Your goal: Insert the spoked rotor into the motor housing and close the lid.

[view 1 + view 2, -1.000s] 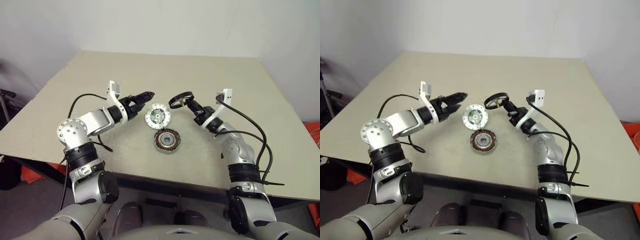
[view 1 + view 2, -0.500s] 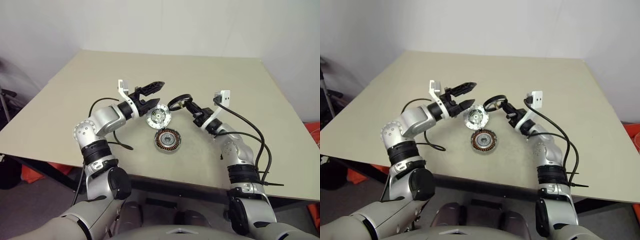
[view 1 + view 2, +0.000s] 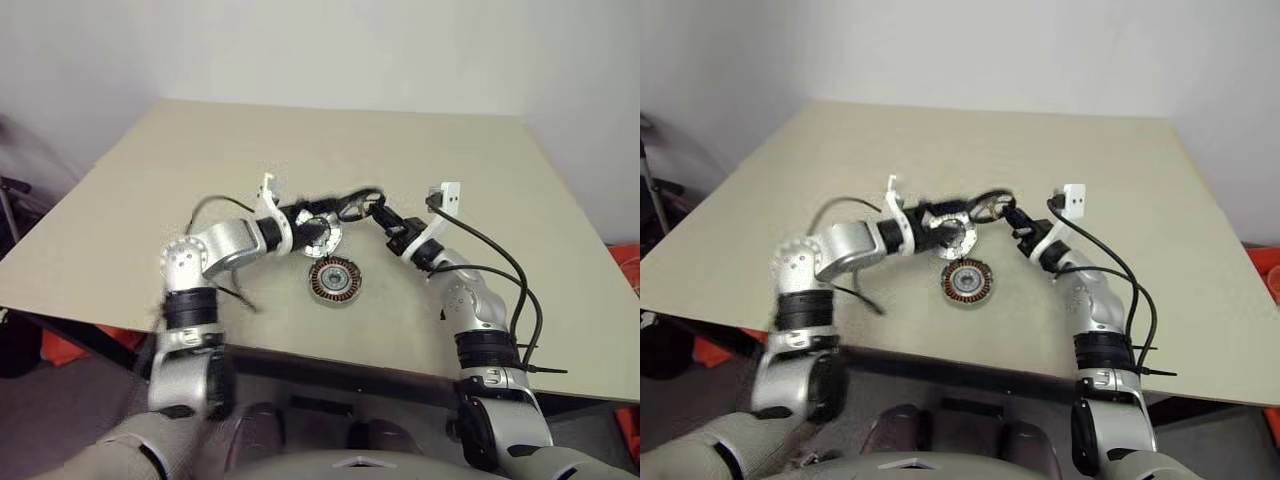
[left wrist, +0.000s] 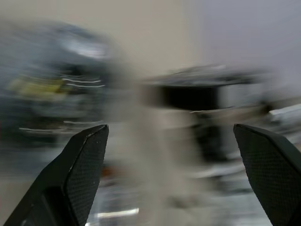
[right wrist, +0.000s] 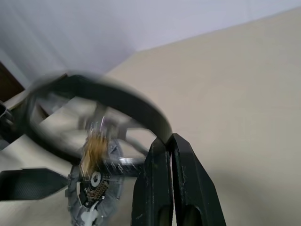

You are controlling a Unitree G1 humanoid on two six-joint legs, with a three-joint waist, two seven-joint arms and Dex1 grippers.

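The right end effector [image 3: 378, 208] is pinching the rim of a round wheel with a dark rim and spokes, apparently the spoked rotor [image 3: 360, 203], its two black fingers pressed tight together on the edge and holding it in the air above the bench [image 3: 500, 200]. The left end effector [image 3: 312, 222] is standing with its fingers spread wide, reaching in just beside the lid [image 3: 322, 234], a flat silver disc with a ribbed rim that is lying on the bench under the raised rotor; motion blur is hiding whether the fingers are touching it. One motor housing [image 3: 333, 279] is sitting alone nearer the robot, a short round cylinder with a dark rim, a copper-coloured ring of windings and a silver hub, apart from both end effectors and open from above. The three parts are clustering near the middle of the smooth beige bench, leaving wide bare surface on every side out to its straight edges.
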